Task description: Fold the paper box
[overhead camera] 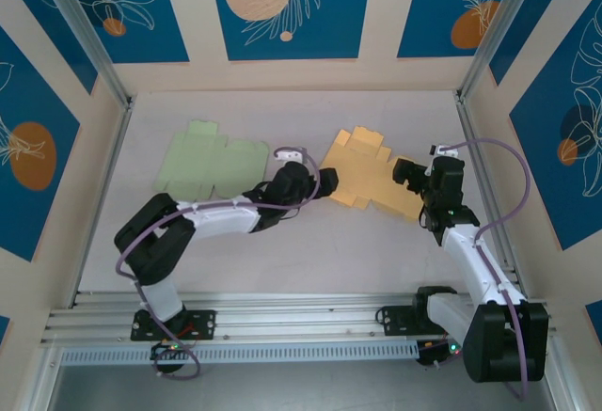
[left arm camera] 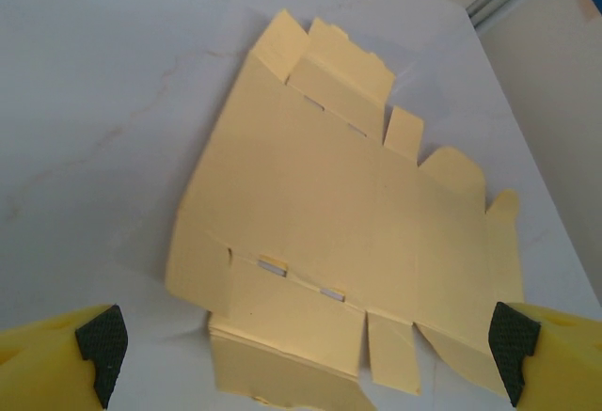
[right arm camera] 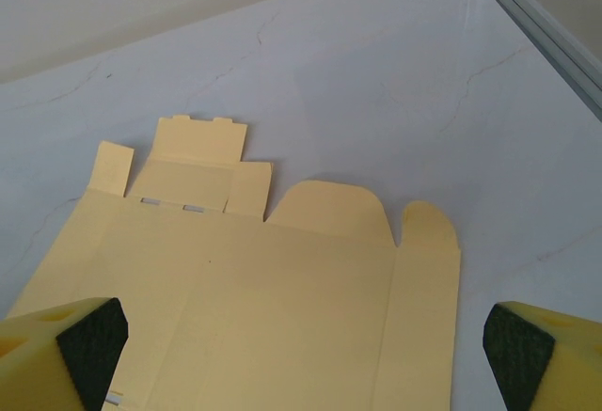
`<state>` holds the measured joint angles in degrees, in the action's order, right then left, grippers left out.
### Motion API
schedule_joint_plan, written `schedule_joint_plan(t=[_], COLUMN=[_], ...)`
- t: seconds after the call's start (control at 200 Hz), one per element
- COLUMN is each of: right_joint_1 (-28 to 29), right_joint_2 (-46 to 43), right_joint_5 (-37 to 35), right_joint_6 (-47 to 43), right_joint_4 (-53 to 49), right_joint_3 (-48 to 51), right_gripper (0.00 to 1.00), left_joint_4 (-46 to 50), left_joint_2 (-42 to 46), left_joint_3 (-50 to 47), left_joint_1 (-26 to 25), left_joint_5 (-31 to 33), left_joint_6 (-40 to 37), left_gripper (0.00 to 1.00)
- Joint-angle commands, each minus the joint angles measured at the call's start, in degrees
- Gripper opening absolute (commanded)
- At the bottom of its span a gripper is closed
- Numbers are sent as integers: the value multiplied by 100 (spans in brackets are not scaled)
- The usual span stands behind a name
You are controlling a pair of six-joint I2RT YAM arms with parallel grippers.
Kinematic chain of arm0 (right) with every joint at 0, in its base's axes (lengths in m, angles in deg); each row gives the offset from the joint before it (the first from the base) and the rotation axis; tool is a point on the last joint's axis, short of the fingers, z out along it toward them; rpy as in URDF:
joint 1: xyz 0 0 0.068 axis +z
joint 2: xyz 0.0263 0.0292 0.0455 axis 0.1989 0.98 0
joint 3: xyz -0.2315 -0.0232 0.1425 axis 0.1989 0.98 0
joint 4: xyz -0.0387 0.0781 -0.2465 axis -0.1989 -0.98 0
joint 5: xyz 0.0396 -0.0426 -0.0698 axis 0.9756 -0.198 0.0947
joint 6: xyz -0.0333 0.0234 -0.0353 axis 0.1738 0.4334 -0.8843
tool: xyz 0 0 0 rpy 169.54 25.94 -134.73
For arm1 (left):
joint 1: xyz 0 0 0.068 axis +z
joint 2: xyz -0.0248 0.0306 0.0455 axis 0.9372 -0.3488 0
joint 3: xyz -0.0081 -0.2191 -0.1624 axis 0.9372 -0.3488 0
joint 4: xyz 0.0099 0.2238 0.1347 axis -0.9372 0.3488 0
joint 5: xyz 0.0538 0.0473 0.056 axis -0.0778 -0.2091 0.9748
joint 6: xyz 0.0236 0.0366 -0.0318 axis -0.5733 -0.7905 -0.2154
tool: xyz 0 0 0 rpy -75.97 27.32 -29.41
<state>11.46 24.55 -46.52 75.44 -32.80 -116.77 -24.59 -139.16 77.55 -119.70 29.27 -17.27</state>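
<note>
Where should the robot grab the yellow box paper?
Probably a flap on its edge, sliding in low from the left arm's side. The yellow sheet lies flat, so its middle gives the fingers nothing to pinch; the flaps stick out.

Pale, faintly veined counter (overhead camera: pixel 310 260), beige walls (overhead camera: pixel 376 72) on the left, far and right sides, blue panels (overhead camera: pixel 329 7) with orange discs and white leaf outlines, aluminium posts (overhead camera: pixel 91 44) at the far corners, slotted rail (overhead camera: pixel 301 322) along the near edge, soft even light

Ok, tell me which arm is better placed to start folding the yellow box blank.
Right, probably: the right gripper hangs open over the yellow box blank, rounded flaps just ahead. The left gripper, also open, sits at its opposite edge.
</note>
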Motion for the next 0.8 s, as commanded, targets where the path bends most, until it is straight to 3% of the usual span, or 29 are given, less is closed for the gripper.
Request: schedule_joint_plan(t=[0.0, 0.36, 0.645, 0.795], right_joint_1=[2, 10, 10, 10], right_joint_2=[-71, -333, -340, -333], right_joint_5=[-86, -110, -51, -29], right_joint_6=[108, 186, 198, 209], right_joint_4=[-124, -143, -110, -48], right_joint_3=[-200, -82, -53, -23], right_gripper=[99, 99, 99, 99], left_joint_4=[292, 1099, 1095, 1141], left_joint_2=[-245, -799, -1297, -1385], left_joint_3=[242, 518, 875, 902], left_joint_1=[-43, -111, -176, -219], left_joint_5=[-160, -582, -981, -1117], left_joint_6=[670, 1491, 1698, 1777], left_gripper=[100, 99, 84, 72])
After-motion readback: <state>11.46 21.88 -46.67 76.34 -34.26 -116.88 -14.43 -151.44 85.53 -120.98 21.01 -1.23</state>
